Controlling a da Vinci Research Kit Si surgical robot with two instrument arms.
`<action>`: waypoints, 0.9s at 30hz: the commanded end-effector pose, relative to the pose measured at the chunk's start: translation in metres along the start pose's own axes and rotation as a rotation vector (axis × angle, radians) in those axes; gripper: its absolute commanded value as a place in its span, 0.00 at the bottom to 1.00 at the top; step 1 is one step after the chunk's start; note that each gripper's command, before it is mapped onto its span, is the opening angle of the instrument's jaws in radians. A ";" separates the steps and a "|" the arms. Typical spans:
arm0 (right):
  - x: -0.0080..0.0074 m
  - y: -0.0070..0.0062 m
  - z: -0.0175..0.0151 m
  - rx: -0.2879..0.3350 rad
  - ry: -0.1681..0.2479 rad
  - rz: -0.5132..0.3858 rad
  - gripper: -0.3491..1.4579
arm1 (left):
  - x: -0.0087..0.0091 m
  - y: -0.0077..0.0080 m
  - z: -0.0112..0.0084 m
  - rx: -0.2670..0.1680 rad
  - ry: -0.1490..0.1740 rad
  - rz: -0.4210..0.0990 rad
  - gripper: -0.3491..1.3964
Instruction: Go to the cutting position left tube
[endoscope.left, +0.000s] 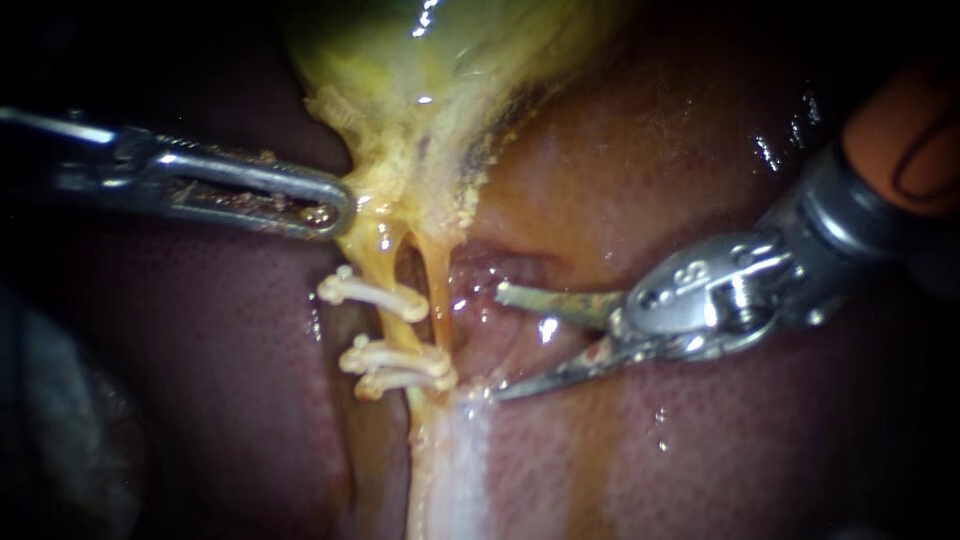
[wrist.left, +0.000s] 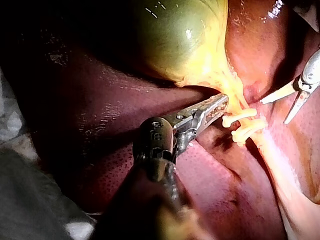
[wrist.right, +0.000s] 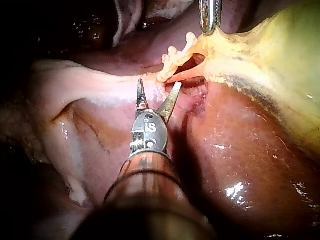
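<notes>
Left tube (endoscope.left: 384, 262) carries clips (endoscope.left: 375, 293); my right instrument (endoscope.left: 498, 343) lies level, blades spread, tips near it; my left instrument (endoscope.left: 338, 205) clamps the gallbladder (endoscope.left: 400, 90).

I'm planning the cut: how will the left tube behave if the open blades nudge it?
Likely floppy: the left tube is a thin strand, held taut only because the left instrument grips the gallbladder. Probably slippery: its surface glistens wet. The clips may stiffen it locally.
</notes>
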 end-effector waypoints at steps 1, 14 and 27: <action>-0.0001 -0.0001 0.0004 0.006 0.001 0.011 0.99 | 0.0000 0.0000 0.0000 0.001 0.000 0.000 0.00; -0.0010 0.0008 0.0037 0.045 0.005 0.058 0.99 | 0.0000 0.0000 0.0000 0.001 0.000 0.000 0.00; -0.0015 0.0028 0.0050 0.081 0.027 0.085 0.99 | -0.0001 0.0000 0.0001 0.001 0.000 0.000 0.00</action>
